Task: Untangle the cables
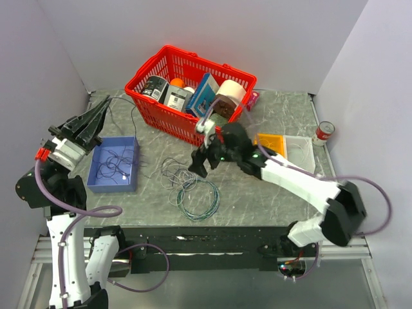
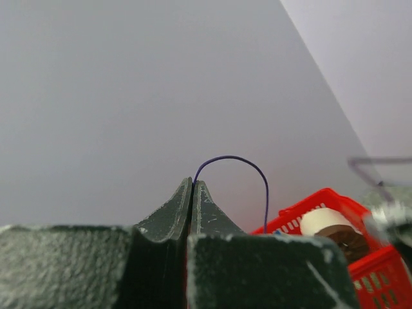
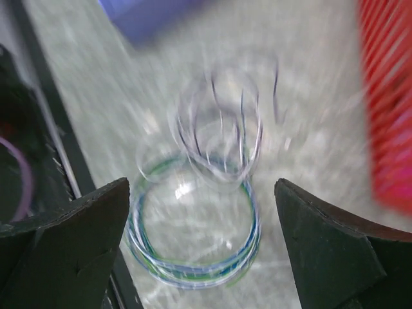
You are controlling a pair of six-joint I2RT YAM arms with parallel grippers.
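Observation:
My left gripper [image 1: 103, 106] is raised at the far left, above the blue tray's far end, and is shut on a thin purple wire [image 2: 233, 158] that arcs out of the closed tips [image 2: 193, 183]. This wire [image 1: 126, 103] trails right and down toward the table. More thin wires [image 1: 117, 162] lie in the blue tray. A scribbly loop of thin cables [image 1: 174, 172] lies mid-table and shows blurred in the right wrist view [image 3: 222, 125]. My right gripper [image 1: 205, 164] is open and empty [image 3: 201, 187], hovering just right of those loops.
A teal-green cable ring [image 1: 199, 199] lies in front of the loops, also seen from the right wrist [image 3: 193, 257]. The blue tray [image 1: 96, 180] is at left. A red basket [image 1: 145, 80] of items stands behind. An orange box [image 1: 270, 140], a clear tub [image 1: 299, 151] and a can [image 1: 325, 133] are at right.

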